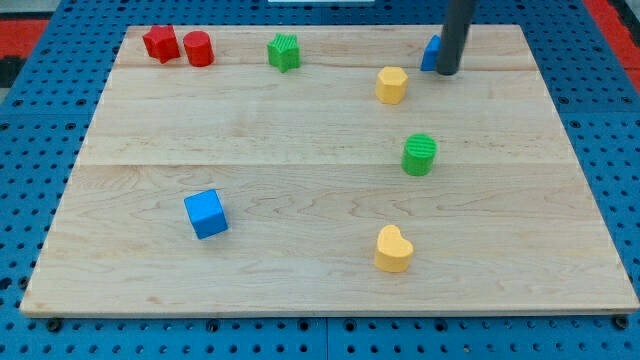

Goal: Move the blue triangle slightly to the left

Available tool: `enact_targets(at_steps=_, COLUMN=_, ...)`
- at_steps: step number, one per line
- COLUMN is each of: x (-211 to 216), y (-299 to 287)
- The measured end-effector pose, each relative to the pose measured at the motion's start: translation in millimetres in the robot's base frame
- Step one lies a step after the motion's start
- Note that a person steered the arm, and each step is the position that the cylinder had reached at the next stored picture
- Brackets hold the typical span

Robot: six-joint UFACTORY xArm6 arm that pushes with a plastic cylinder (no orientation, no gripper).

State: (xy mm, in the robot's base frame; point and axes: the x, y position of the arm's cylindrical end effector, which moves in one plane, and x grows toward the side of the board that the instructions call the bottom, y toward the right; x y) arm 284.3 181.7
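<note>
Single rod end effector, no jaws to open or close, nothing held. My tip (pixel 447 72) sits near the view's top right of the wooden board (pixel 300 270), right against the blue triangle (pixel 430 52), which lies mostly hidden behind the rod; only a sliver of blue shows on the rod's left side, so its shape cannot be confirmed from this view. Tip appears to touch or nearly touch the triangle on its right side; exact contact cannot be told. Yellow block (pixel 391 85), roughly hexagonal, sits just below and to the view's left of the triangle, apart from it. Green cylinder (pixel 420 154) lies further down the board, below the tip. Yellow heart (pixel 392 249) is near the view's bottom, right of centre. Blue cube (pixel 206 214) rests in the lower left area, well apart from everything else. Along the view's top edge: green star-like block (pixel 284 51) near centre-left, and at the top left corner a red star-like block (pixel 160 43) with a red cylinder (pixel 198 48) just beside it on its right.
</note>
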Motion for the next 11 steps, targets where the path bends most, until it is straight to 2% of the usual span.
enact_targets(at_steps=1, x=-8.4, y=27.2)
enact_targets(at_steps=4, x=-38.0, y=20.9)
enact_targets(at_steps=8, x=-27.0, y=8.8)
enact_targets(at_steps=11, x=-35.5, y=-84.1)
